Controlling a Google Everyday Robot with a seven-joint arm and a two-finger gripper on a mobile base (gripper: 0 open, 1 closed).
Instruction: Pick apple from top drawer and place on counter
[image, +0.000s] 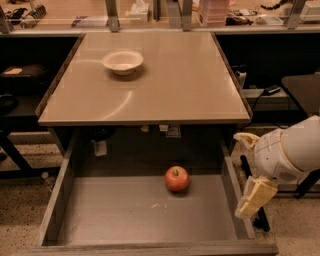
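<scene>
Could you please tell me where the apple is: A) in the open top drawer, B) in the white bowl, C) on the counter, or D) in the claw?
A: the apple rests on the grey floor of the top drawer, while the claw hangs outside the drawer's right wall, clear of it.

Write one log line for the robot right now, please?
gripper: right of top drawer | apple: in drawer, untouched | counter: white bowl

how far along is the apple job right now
Done: the top drawer stands open. In hand: the gripper hangs by the drawer's right wall, apart from the apple on the drawer floor. Left: grasp the apple, lift it, set it on the counter, where a white bowl sits.
</scene>
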